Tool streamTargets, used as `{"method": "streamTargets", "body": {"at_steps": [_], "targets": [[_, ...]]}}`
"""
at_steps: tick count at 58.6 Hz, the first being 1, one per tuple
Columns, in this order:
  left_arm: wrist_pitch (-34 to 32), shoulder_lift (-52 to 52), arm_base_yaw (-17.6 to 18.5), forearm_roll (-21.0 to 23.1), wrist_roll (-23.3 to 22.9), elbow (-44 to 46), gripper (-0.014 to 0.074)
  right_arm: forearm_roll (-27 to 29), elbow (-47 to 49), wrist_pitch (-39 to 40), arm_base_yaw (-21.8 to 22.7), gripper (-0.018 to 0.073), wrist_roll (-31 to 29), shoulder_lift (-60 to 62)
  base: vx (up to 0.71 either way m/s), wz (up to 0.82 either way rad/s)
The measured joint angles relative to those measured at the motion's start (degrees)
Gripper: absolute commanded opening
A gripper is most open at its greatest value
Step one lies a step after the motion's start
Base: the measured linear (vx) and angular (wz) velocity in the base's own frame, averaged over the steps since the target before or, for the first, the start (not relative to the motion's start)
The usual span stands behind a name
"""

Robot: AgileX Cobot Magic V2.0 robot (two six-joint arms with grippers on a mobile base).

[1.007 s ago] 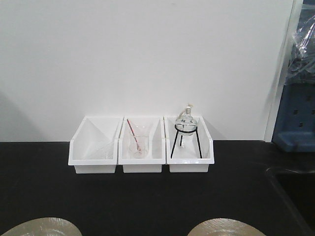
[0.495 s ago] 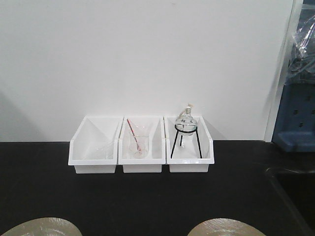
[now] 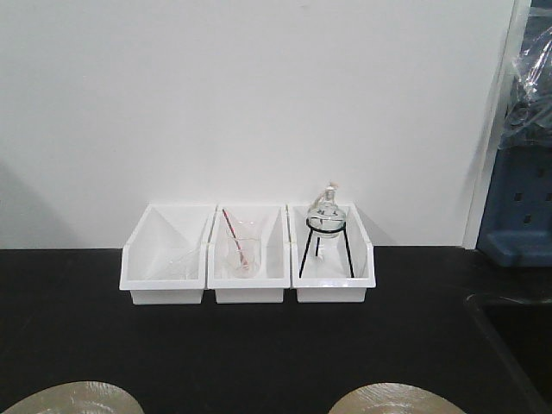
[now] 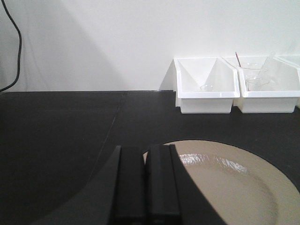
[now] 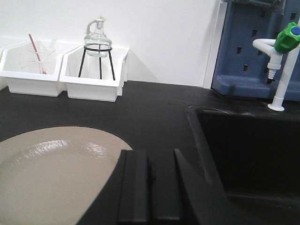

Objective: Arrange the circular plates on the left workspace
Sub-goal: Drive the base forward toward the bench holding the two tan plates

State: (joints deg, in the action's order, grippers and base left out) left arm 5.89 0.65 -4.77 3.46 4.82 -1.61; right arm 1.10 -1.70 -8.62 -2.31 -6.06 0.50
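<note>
**A:** Where does the left plate (image 3: pixel 73 399) lie?

**B:** Flat on the black benchtop (image 3: pixel 276 345), at the front left. Only its far edge shows in the front view. The left gripper (image 4: pixel 146 185) hangs over its near left rim, its jaws pressed together with nothing between them. Whether it touches the plate cannot be told.

**A:** And behind?

**B:** Three white bins stand side by side against the wall. The left bin (image 3: pixel 166 259) holds small clear glassware, the middle bin (image 3: pixel 248 259) a beaker with a red rod, and the right bin (image 3: pixel 335 259) a round flask on a black tripod.

**A:** The other plate?

**B:** The right plate (image 3: pixel 392 401) lies flat at the front right, well apart from the first. The right gripper (image 5: pixel 149 187) sits at its right rim, jaws closed and empty. The sink (image 5: pixel 248 154) is sunk just to the right.
</note>
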Motion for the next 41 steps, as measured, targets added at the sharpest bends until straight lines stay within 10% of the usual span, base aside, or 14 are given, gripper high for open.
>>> {"method": "streamTargets", "body": {"at_steps": [41], "targets": [[-4.84, 0.00, 0.00, 2.13, -10.29, 5.99, 0.0002, 2.71, 2.92, 13.63, 0.00, 0.0002, 1.25, 0.00, 0.00, 0.00]]}}
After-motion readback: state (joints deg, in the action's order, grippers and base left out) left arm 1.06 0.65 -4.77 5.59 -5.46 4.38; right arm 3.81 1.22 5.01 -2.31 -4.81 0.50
